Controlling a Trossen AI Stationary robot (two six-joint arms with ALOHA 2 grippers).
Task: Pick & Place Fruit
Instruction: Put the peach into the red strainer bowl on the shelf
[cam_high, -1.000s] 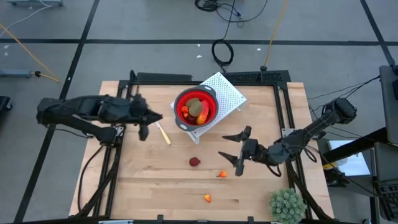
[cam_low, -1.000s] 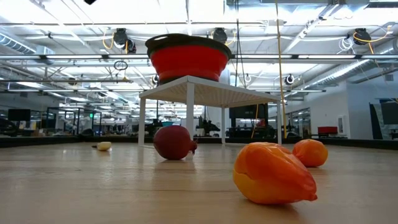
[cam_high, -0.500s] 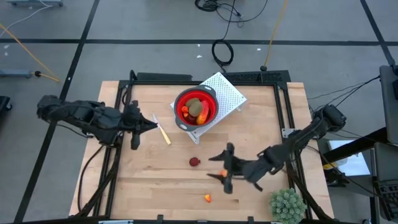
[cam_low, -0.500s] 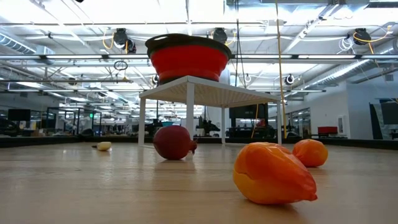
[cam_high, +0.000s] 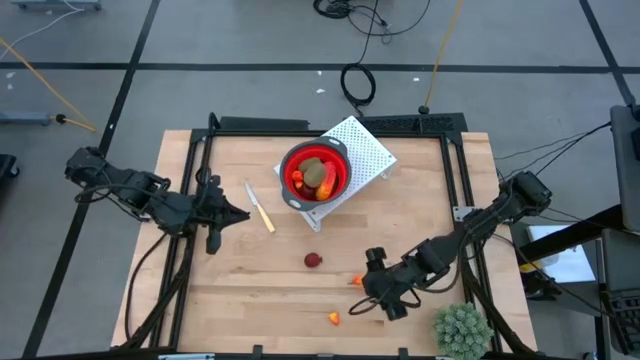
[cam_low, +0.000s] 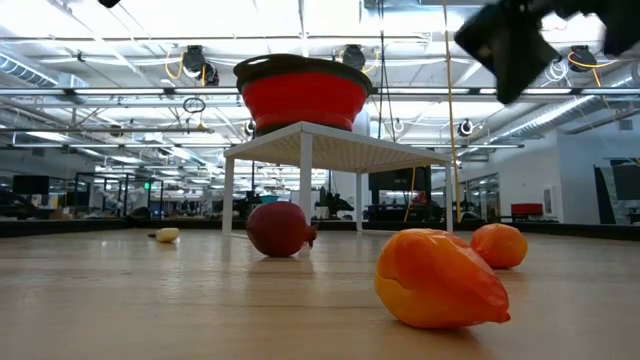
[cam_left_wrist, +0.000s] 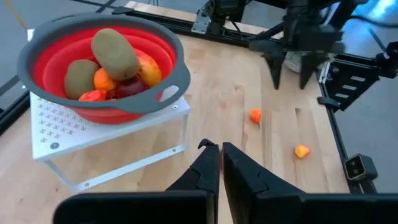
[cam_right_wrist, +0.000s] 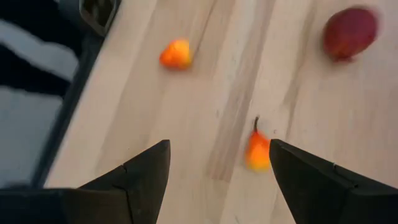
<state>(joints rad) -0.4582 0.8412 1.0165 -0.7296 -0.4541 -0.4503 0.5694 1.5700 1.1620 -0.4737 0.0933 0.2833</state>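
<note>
A red bowl (cam_high: 315, 172) stands on a white perforated stand (cam_high: 365, 150) and holds several fruit (cam_left_wrist: 115, 59). Three fruit lie on the table: a dark red one (cam_high: 313, 260), a small orange one (cam_high: 357, 281) and a second orange one (cam_high: 334, 319) nearer the front edge. My right gripper (cam_right_wrist: 217, 180) hangs open above the table, pointing steeply down. The stemmed orange fruit (cam_right_wrist: 257, 152) shows between its fingers, below them and untouched. My left gripper (cam_left_wrist: 219, 163) is shut and empty, at the table's left, clear of the bowl.
A cream-handled knife (cam_high: 260, 208) lies left of the bowl. A spiky green plant ball (cam_high: 462, 330) sits at the near right corner. Black frame rails (cam_high: 458, 200) run along the table's sides. Bare wood lies between the knife and the dark red fruit.
My right gripper has gone down and toward the table's near edge, tipping from nearly level to steeply downward, and now stands over the orange fruit. My left gripper has moved a little toward the table's near edge, staying shut. No fruit has moved.
</note>
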